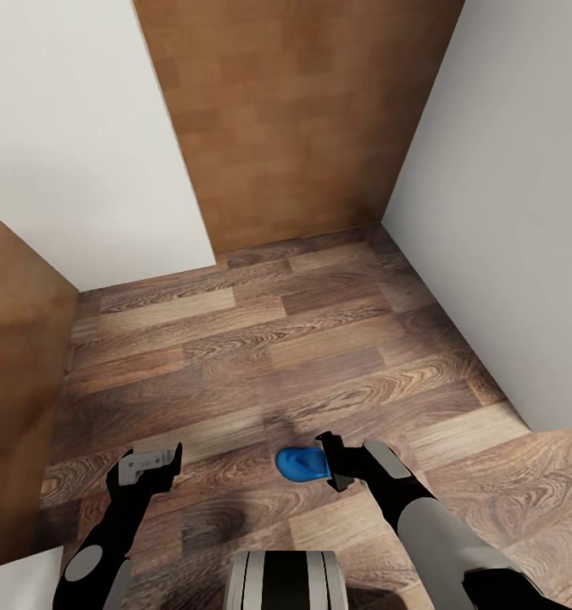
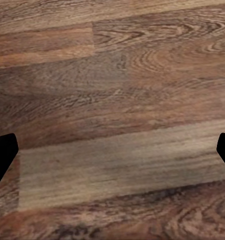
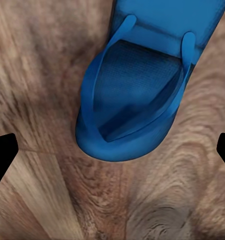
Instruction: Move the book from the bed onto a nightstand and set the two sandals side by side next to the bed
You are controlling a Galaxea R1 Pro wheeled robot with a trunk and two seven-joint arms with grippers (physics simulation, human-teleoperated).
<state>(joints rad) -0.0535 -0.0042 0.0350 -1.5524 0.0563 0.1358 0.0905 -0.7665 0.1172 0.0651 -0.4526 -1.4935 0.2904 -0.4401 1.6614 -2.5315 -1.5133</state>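
Head view: the robot faces a corner of white walls [image 1: 82, 144] and a tan wooden door [image 1: 294, 110] at the top of the frame, with wood-plank floor [image 1: 260, 339] filling the middle. At lower left, the left gripper [image 1: 150, 462] hangs over bare planks, its fingers apart and holding nothing. At lower centre, the right gripper [image 1: 341, 462] hovers above a blue sandal [image 1: 301, 463], only the rounded end of which shows to the left of the gripper.

Left wrist view: two dark fingertips [image 2: 2, 157] stand at opposite edges of the frame, wide apart, over bare floor.

Right wrist view: the sandal fills the upper centre, straps facing the camera, its sole running off the top. The fingertips [image 3: 2, 160] sit at the far edges, spread wide and clear of the sandal.
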